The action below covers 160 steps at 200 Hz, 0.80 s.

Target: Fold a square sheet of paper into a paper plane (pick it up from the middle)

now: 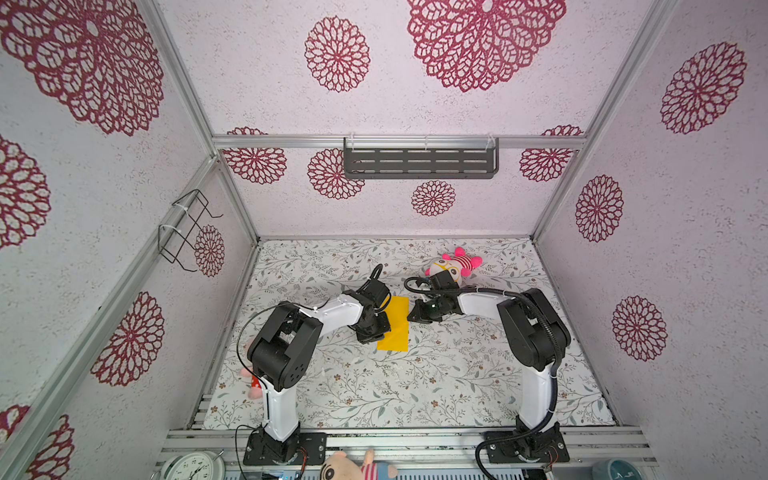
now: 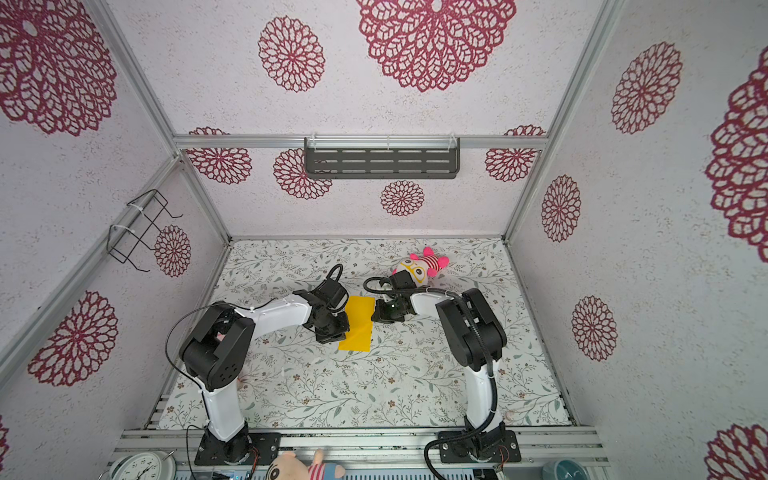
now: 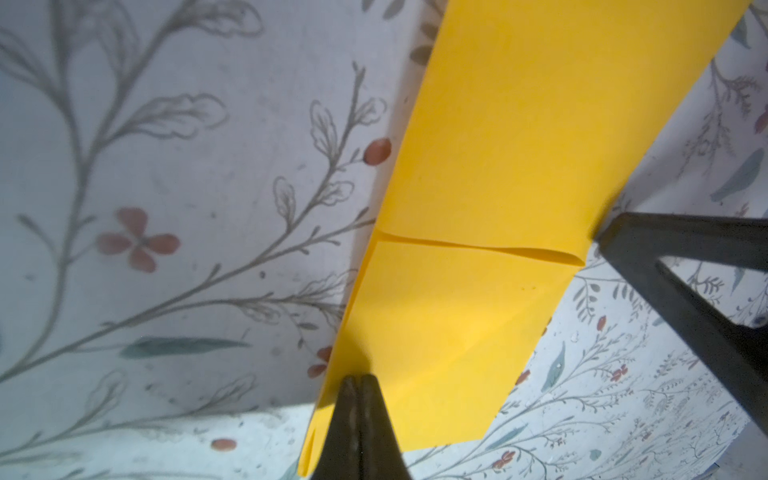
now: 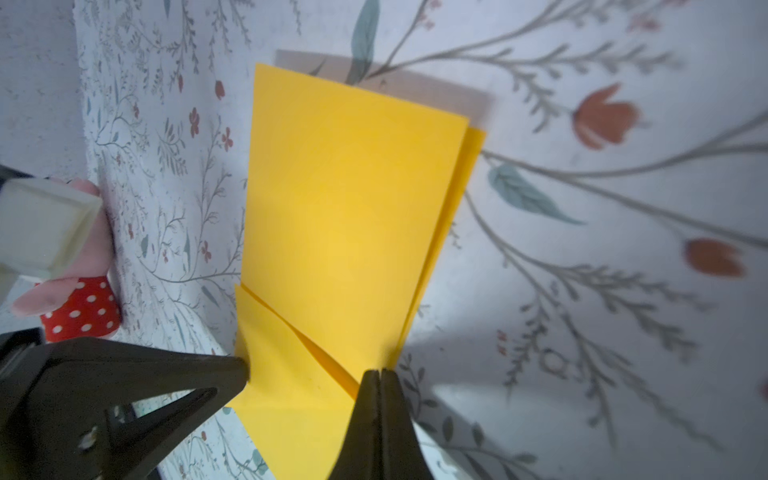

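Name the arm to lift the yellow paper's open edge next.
Right, probably: the shut right gripper sits at the two-layer edge of the folded yellow-orange paper sheet; the left gripper sits opposite.

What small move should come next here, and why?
Probably open the shut left gripper at the folded edge to ready it for another grip. The square sheet of paper lies folded in half on the table, a raised wrinkle crosses it, and the shut right gripper is moving at the open edges, about to open.
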Motion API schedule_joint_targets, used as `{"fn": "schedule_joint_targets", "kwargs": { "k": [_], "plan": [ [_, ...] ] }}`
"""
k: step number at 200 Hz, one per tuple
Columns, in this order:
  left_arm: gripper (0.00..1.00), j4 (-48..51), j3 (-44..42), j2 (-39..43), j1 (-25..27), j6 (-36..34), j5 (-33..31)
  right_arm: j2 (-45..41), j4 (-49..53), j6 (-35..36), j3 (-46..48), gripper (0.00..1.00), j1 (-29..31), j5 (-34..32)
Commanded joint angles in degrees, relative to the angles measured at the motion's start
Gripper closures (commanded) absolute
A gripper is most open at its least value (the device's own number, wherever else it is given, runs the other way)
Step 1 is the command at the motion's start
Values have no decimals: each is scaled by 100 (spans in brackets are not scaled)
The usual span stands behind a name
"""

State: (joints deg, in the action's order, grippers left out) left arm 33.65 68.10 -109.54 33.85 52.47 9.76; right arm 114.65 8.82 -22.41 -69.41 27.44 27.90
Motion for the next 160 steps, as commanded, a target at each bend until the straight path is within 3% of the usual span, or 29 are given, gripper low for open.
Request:
{"fn": "schedule_joint_targets", "kwargs": {
  "k": [1,20,61,106,160],
  "plan": [
    [100,90,-18,-17,-9,-59,56,-447,238,28,145,89,-124,-634],
    [100,-236,59,231,-10,-57,310,-830,-146,-282,383,78,-121,-419],
    [83,-707,145,637,-112,-17,300,-1339,-1445,-1362,1286,56,-93,267],
    [75,-859,-42,509,-283,-94,235,-1368,-2485,-2468,1769,50,0,608],
    [70,-764,-59,289,-305,-184,-52,-1001,-2946,-3171,1814,49,186,724]
  ]
}}
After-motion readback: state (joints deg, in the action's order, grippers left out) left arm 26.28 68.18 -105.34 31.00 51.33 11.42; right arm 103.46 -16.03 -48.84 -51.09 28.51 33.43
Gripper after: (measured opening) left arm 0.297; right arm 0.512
